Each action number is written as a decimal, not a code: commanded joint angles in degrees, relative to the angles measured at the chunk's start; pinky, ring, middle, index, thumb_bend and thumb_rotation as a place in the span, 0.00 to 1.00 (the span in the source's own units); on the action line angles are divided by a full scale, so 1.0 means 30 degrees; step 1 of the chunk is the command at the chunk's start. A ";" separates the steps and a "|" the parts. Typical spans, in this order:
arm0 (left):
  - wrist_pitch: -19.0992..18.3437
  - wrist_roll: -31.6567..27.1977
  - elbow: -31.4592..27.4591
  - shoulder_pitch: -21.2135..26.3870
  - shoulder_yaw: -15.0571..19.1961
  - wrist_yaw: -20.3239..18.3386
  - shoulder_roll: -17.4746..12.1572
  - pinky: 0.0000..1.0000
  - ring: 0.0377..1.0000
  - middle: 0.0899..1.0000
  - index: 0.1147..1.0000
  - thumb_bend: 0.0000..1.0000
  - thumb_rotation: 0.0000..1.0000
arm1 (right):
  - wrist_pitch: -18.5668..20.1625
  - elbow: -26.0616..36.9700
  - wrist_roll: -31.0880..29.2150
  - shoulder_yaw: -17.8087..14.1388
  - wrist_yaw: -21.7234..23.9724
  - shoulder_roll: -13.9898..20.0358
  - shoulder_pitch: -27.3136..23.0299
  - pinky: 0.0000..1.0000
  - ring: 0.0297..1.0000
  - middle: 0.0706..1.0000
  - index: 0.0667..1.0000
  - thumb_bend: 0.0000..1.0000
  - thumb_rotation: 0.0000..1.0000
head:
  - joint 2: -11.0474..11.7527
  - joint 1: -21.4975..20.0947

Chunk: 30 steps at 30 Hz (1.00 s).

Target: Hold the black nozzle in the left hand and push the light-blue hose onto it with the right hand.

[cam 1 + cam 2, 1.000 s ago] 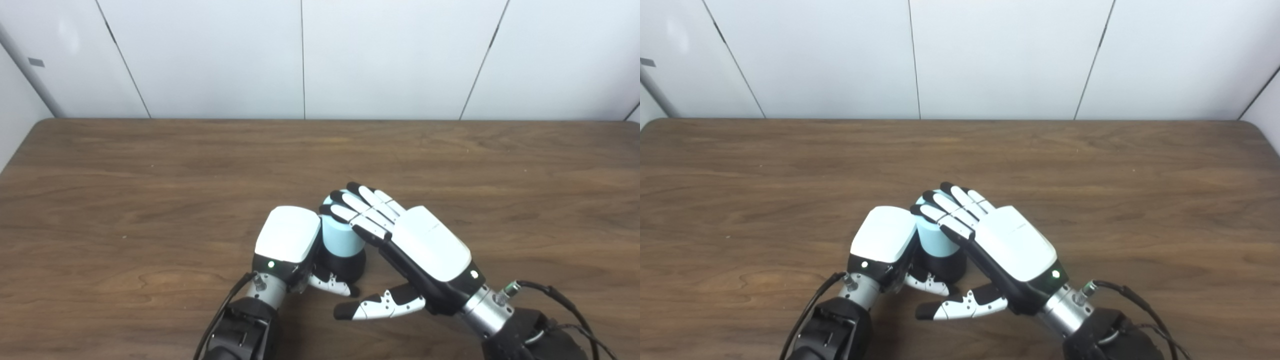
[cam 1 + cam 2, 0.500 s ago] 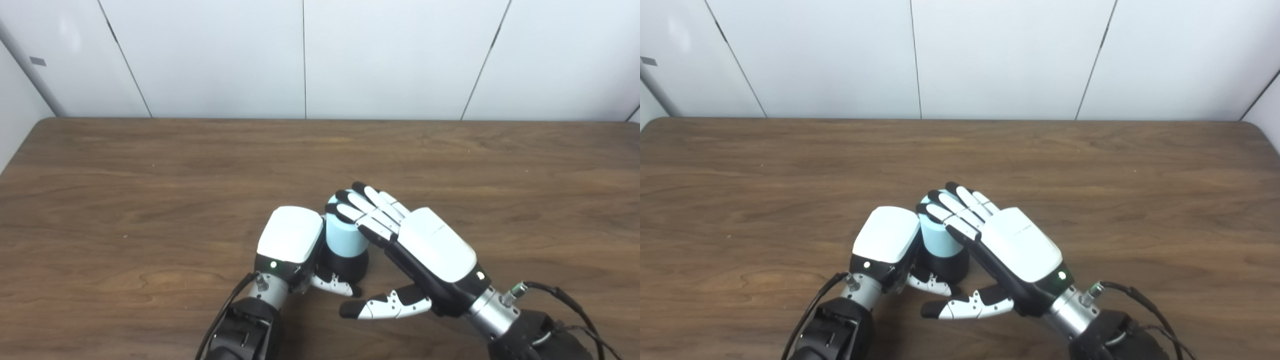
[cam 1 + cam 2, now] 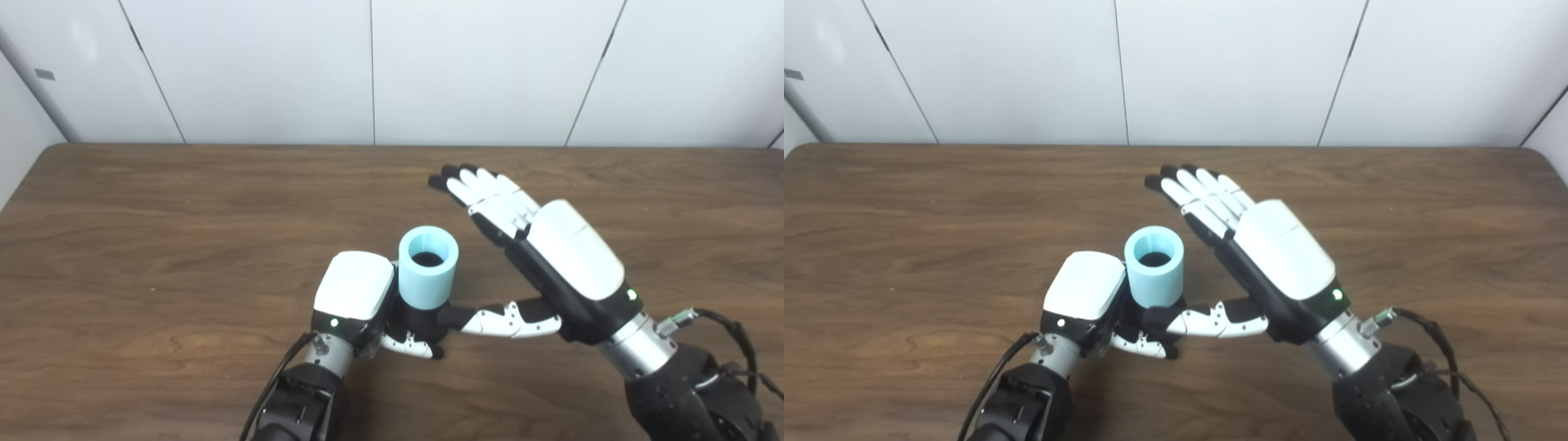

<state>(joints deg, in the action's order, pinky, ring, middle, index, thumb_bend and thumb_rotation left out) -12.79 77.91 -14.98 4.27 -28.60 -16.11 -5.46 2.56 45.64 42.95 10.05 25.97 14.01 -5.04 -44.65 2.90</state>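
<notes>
The light-blue hose (image 3: 427, 267) is a short upright tube seated on the black nozzle (image 3: 418, 321), its dark bore open to the top. My left hand (image 3: 355, 297) is shut on the nozzle's base, fingers wrapped round it near the table. My right hand (image 3: 545, 257) hovers open to the right of the hose, fingers straight and spread toward the far side, nothing in it. Its thumb reaches left to the nozzle (image 3: 1159, 318); whether it touches is unclear. The hose (image 3: 1154, 265) stands apart from the right palm.
A brown wooden table (image 3: 184, 245) carries everything, ending at a white panelled wall (image 3: 367, 67) behind. A black cable (image 3: 729, 331) loops off my right wrist at the lower right.
My right hand has lifted off the top of the hose and swung up and to the right, uncovering the hose's open end. The left hand and nozzle stayed put.
</notes>
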 commanded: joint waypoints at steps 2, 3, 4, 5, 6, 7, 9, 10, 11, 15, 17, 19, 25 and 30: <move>0.0209 -0.0500 0.0478 -0.0628 -0.0238 -0.0959 -0.0164 0.42 0.48 0.41 0.42 0.53 0.00 | -0.0065 0.0568 -0.0448 -0.0584 -0.0262 -0.0051 -0.0454 0.93 0.96 0.97 0.95 0.52 0.90 | -0.0002 0.0038; 0.0201 -0.0528 0.0451 -0.0620 -0.0223 -0.0991 -0.0163 0.45 0.50 0.45 0.41 0.52 0.00 | -0.0018 0.0598 -0.0525 -0.0682 -0.0228 -0.0071 -0.0482 0.93 0.96 0.96 0.95 0.51 0.90 | -0.0002 0.0038; 0.0192 -0.0602 0.0402 -0.0603 -0.0193 -0.1066 -0.0172 0.47 0.51 0.47 0.40 0.52 0.00 | 0.0062 0.0633 -0.0599 -0.0798 -0.0159 -0.0074 -0.0509 0.93 0.96 0.96 0.95 0.51 0.90 | -0.0016 0.0034; 0.0208 -0.0613 0.0353 -0.0579 -0.0186 -0.1108 -0.0207 0.50 0.53 0.48 0.40 0.52 0.00 | 0.0119 0.0654 -0.0660 -0.0889 -0.0094 -0.0071 -0.0527 0.93 0.96 0.96 0.95 0.51 0.89 | -0.0015 -0.0001; 0.0224 -0.0620 0.0323 -0.0562 -0.0185 -0.1125 -0.0234 0.53 0.55 0.48 0.40 0.52 0.00 | 0.0150 0.0665 -0.0702 -0.0952 -0.0047 -0.0076 -0.0538 0.93 0.96 0.96 0.95 0.51 0.89 | -0.0015 -0.0001; 0.0250 -0.0435 0.0206 -0.0503 -0.0246 -0.1312 -0.0301 0.54 0.56 0.48 0.40 0.52 0.00 | 0.0146 0.0636 -0.0787 -0.1033 -0.0057 -0.0056 -0.0489 0.92 0.96 0.96 0.94 0.51 0.89 | -0.0003 0.0017; 0.0311 -0.0155 0.0022 -0.0398 -0.0350 -0.1590 -0.0417 0.70 0.64 0.55 0.42 0.52 0.03 | 0.0098 0.0564 -0.0857 -0.1121 -0.0082 -0.0044 -0.0378 0.92 0.96 0.96 0.94 0.51 0.88 | 0.0004 0.0036; 0.0347 -0.0038 -0.0056 -0.0337 -0.0391 -0.1688 -0.0483 0.75 0.67 0.59 0.42 0.52 0.05 | 0.0115 0.0521 -0.0871 -0.1141 -0.0067 -0.0066 -0.0312 0.92 0.96 0.95 0.94 0.51 0.88 | 0.0034 0.0080; 0.0365 0.0015 -0.0097 -0.0302 -0.0411 -0.1735 -0.0521 0.81 0.70 0.63 0.52 0.70 0.09 | 0.0128 0.0496 -0.0875 -0.1151 -0.0046 -0.0090 -0.0276 0.93 0.96 0.95 0.94 0.52 0.88 | 0.0034 0.0080; 0.0630 0.0984 -0.0186 -0.0037 -0.0692 -0.1724 -0.0781 0.95 0.81 0.77 0.70 0.94 0.19 | -0.0025 0.0257 -0.0847 -0.1198 -0.0229 -0.0127 -0.0068 0.92 0.95 0.94 0.93 0.52 0.89 | 0.0047 0.0083; 0.0750 0.1284 -0.0128 0.0037 -0.0708 -0.1462 -0.0837 0.97 0.84 0.81 0.74 0.97 0.21 | -0.0045 0.0155 -0.0809 -0.1183 -0.0277 -0.0193 -0.0022 0.92 0.95 0.94 0.93 0.52 0.89 | 0.0093 0.0065; 0.0839 0.1410 -0.0129 0.0095 -0.0654 -0.1293 -0.0848 0.99 0.88 0.85 0.78 1.00 0.23 | -0.0049 0.0099 -0.0760 -0.1170 -0.0290 -0.0248 0.0018 0.92 0.94 0.93 0.93 0.52 0.89 | 0.0120 0.0067; 0.0964 0.1571 -0.0750 0.0276 -0.0404 -0.1527 -0.0743 0.98 0.87 0.84 0.81 1.00 0.28 | 0.0012 0.0026 -0.0663 -0.1217 -0.0287 -0.0304 0.0137 0.91 0.95 0.93 0.93 0.52 0.88 | 0.0125 0.0125; 0.1089 0.1323 -0.1788 0.0471 0.0023 -0.2469 -0.0660 0.96 0.87 0.83 0.81 1.00 0.30 | 0.0032 -0.0045 -0.0421 -0.1220 -0.0277 -0.0381 0.0231 0.91 0.95 0.93 0.93 0.53 0.90 | 0.0133 0.0165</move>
<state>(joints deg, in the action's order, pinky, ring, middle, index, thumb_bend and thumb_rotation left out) -10.19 81.99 -18.84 5.12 -29.09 -21.81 -7.42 3.09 44.44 41.82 7.06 26.28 13.07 -3.67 -44.21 3.25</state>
